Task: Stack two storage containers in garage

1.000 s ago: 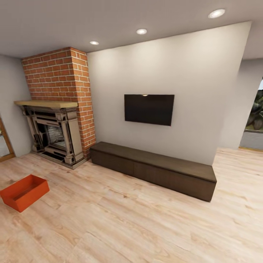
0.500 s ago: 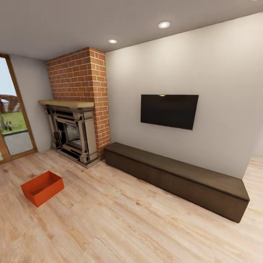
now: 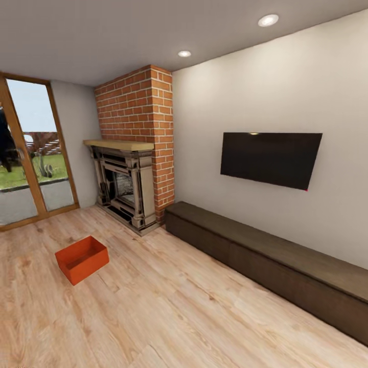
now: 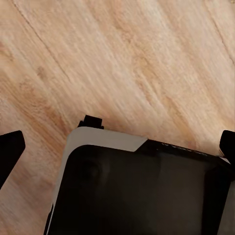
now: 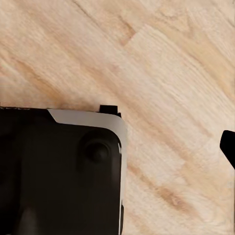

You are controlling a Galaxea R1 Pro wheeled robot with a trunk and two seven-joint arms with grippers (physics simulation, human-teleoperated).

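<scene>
Orange-red storage container, an open-top rectangular bin, standing upright on the light wood plank floor of the living room, between the wood-framed glass door and the stone fireplace with its brick chimney breast; well apart from the long dark low cabinet that runs along the pale wall beneath the wall-mounted television; nothing rests in the bin so far as its shaded interior allows a view.

Progress, as a judgement: the task appears to be at its beginning; the one container in sight lies on living-room flooring, ungrasped and at some distance ahead and to the left in the head view; no concrete garage floor appears; both carries and the final stacking therefore seem to remain, the approach to this bin being the likely step in hand.

Left gripper: dark fingertips at the two opposite edges of the left wrist view, spread wide apart, nothing between them but planks and the dark, grey-edged robot base below; holding and touching nothing.

Right gripper: a single dark fingertip at one edge of the right wrist view, its partner out of frame; the degree of opening cannot be told; no object is seen at that finger; the base corner lies beneath.
</scene>
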